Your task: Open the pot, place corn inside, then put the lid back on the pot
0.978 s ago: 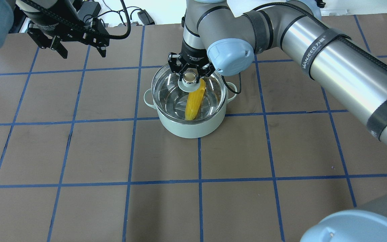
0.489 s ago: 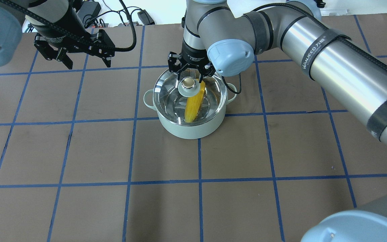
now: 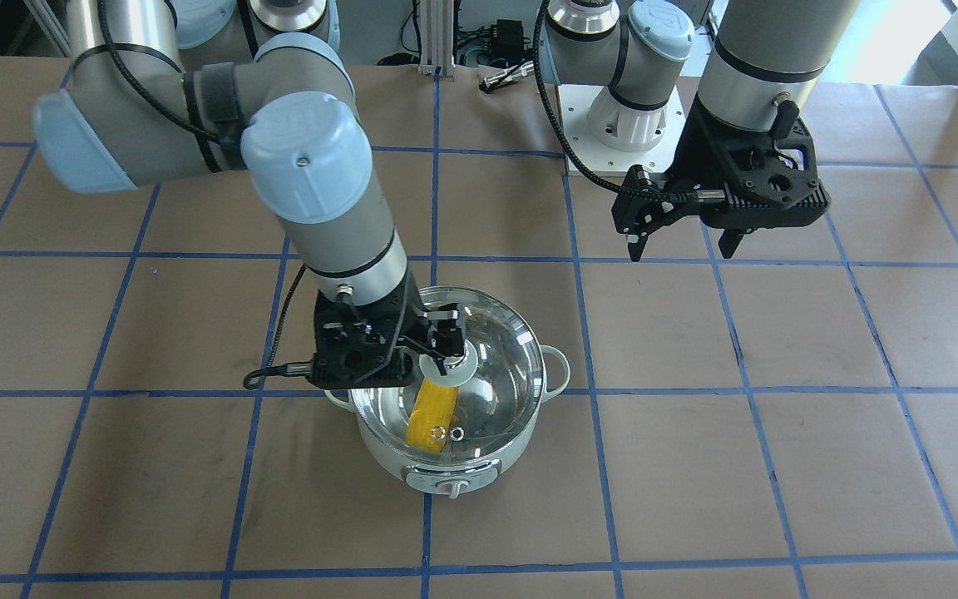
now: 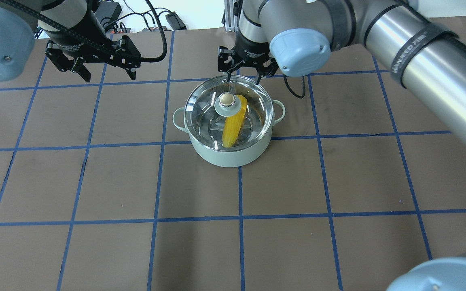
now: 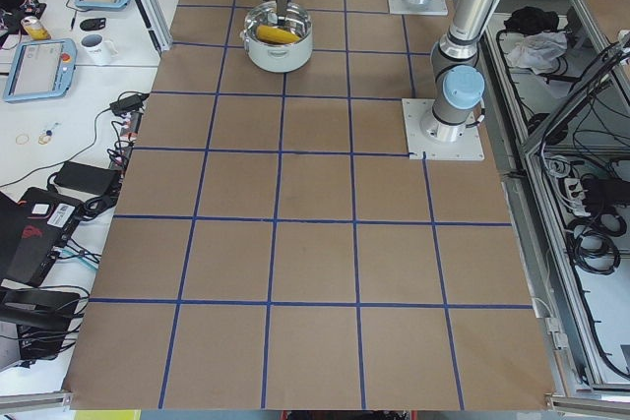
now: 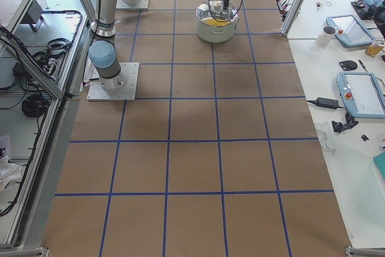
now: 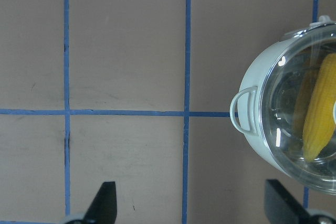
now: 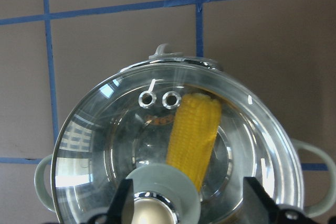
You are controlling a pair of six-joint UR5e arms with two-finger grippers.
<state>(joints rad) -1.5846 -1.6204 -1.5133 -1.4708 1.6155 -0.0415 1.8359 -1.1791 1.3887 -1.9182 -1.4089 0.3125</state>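
At the left, the left jaws hang spread and empty from the left arm (image 4: 73, 30), above the brown worktop (image 4: 95, 182) and well apart from the pot (image 4: 231, 157). The pot stands mid-worktop with the lid (image 4: 202, 111) seated on its rim — through the glass the corn (image 4: 233, 123) shows inside, lying across the steel interior. From the right reaches the right arm (image 4: 419, 52); the right jaws are spread above the lid's far side, gripping nothing — the beige knob (image 4: 227, 99) sits free.
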